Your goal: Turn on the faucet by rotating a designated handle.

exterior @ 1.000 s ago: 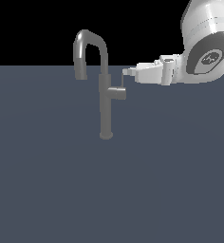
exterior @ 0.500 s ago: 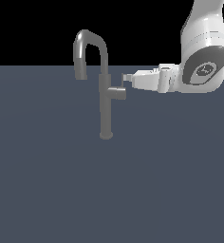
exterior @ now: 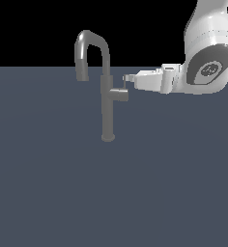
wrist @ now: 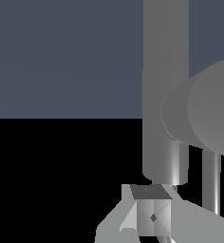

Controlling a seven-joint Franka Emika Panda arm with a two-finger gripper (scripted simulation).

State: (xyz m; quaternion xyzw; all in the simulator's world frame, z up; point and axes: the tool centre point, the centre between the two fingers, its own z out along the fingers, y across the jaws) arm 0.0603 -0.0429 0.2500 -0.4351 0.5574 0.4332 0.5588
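The faucet [exterior: 107, 108] stands upright on the dark grey surface, its gooseneck spout [exterior: 89, 41] curving toward the exterior view's left. A stubby cylinder [exterior: 120, 95] branches off the column toward the exterior view's right, and the thin handle [exterior: 124, 84] rises from it. My gripper [exterior: 127, 77] reaches in from the exterior view's right, its tips right at the handle's top end. In the wrist view the fingertips [wrist: 152, 211] are pressed together with nothing between them. The handle rod [wrist: 211, 182] runs beside them, under the big cylinder [wrist: 204, 114] and next to the faucet column [wrist: 165, 71].
The white arm [exterior: 207, 67] fills the upper part of the exterior view's right. The flat dark grey surface [exterior: 111, 193] stretches all around the faucet base, with no other object on it.
The gripper has dropped slightly and edged toward the faucet, bringing its tips level with the handle's top. The faucet and handle look unmoved.
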